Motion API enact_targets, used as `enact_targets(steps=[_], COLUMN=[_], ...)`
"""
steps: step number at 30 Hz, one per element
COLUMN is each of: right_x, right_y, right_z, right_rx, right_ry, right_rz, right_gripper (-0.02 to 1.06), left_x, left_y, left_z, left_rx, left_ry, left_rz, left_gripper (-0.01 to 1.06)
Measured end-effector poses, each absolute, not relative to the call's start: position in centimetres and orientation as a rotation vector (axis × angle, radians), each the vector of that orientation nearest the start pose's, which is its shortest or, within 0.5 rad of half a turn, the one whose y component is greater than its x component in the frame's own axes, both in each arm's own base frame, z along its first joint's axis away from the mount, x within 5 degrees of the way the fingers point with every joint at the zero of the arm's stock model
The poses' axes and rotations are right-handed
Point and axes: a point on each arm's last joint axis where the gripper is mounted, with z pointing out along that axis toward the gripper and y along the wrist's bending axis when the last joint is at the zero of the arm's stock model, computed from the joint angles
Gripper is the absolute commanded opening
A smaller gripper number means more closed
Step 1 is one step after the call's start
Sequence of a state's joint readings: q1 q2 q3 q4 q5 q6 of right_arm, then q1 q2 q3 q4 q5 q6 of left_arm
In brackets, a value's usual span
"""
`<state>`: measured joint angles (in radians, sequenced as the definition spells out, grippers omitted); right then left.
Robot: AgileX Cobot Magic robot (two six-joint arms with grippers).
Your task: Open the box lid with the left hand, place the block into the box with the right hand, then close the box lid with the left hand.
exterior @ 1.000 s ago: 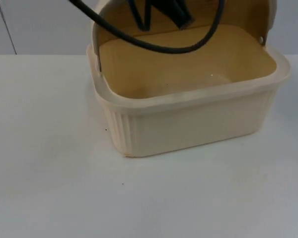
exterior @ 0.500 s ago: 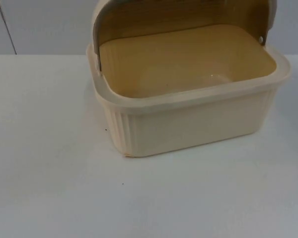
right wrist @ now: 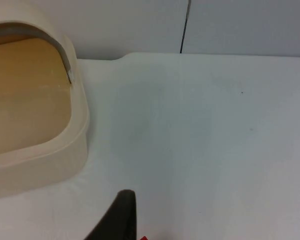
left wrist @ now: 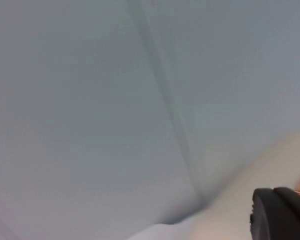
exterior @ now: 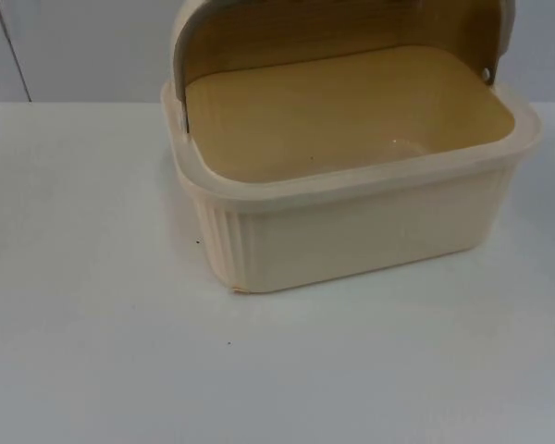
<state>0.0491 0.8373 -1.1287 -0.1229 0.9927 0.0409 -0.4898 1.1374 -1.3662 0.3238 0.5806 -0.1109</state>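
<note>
You see little of the robot itself — the right gripper's fingertip (right wrist: pixel 117 217) is matte black and tapered, the left gripper's fingertip (left wrist: pixel 280 212) black and rounded.

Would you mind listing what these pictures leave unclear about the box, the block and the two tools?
- Box floor near the front: in the top view the front wall hides it.
- Lid: raised, its top cut off by the picture's edge in the top view.
- Block: a red sliver beside the right tool's fingertip, cut off by the edge, may be it.
- Left tool's fingertip: blurred, facing the partition wall.
</note>
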Motion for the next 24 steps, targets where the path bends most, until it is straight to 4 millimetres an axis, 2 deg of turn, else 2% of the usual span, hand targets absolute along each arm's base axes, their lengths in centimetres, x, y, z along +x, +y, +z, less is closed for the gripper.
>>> enact_targets(steps=[1, 3, 4, 6, 7, 9, 11, 12, 13, 18, 19, 22, 24], right_x=[13.9, 13.9, 13.9, 13.9, 13.9, 13.9, 13.9, 13.9, 13.9, 14.1, 14.1, 14.2, 14.3], right_y=[-0.3, -0.3, -0.3, -0.3, -0.3, -0.2, -0.2, -0.2, -0.2, -0.1, -0.1, 0.0, 0.1], right_z=[42.0, 42.0, 42.0, 42.0, 42.0, 42.0, 42.0, 42.0, 42.0, 40.6, 40.6, 40.1, 40.1], right_rx=[-0.024, -0.024, -0.024, -0.024, -0.024, -0.024, -0.023, -0.023, -0.023, -0.024, -0.024, -0.025, -0.023], right_ry=[2.179, 2.179, 2.179, 2.179, 2.179, 2.179, 2.180, 2.180, 2.180, 2.222, 2.222, 2.240, 2.230], right_rz=[-0.099, -0.099, -0.099, -0.099, -0.099, -0.097, -0.092, -0.086, -0.086, -0.074, -0.074, -0.065, -0.051], right_gripper=[1.01, 1.01, 1.01, 1.01, 1.01, 1.01, 1.01, 1.01, 1.01, 1.01, 1.01, 1.01, 1.01], left_x=[21.5, 21.2, 21.2, 21.2, 21.2, 21.2, 21.4, 21.5, 21.5, 21.4, 21.4, 21.2, 21.2], left_y=[-9.7, -6.6, -4.3, -1.7, -1.7, 0.3, 1.3, 1.5, 1.5, 1.1, 1.1, 0.8, 0.7], left_z=[47.3, 47.9, 48.0, 47.7, 47.7, 46.3, 43.7, 42.5, 42.5, 35.5, 35.5, 33.5, 33.5], left_rx=[0.460, 0.339, 0.240, 0.128, 0.128, 0.023, -0.043, -0.060, -0.060, -0.116, -0.116, -0.127, -0.135], left_ry=[1.748, 1.767, 1.788, 1.820, 1.820, 1.871, 1.944, 1.975, 1.975, 2.186, 2.186, 2.243, 2.240], left_rz=[-0.074, -0.007, 0.057, 0.131, 0.131, 0.164, 0.154, 0.144, 0.144, 0.035, 0.035, -0.007, -0.028], left_gripper=[0.00, 0.00, 0.00, 0.00, 0.00, 0.00, 0.00, 0.00, 0.00, 0.00, 0.00, 0.00, 0.00])
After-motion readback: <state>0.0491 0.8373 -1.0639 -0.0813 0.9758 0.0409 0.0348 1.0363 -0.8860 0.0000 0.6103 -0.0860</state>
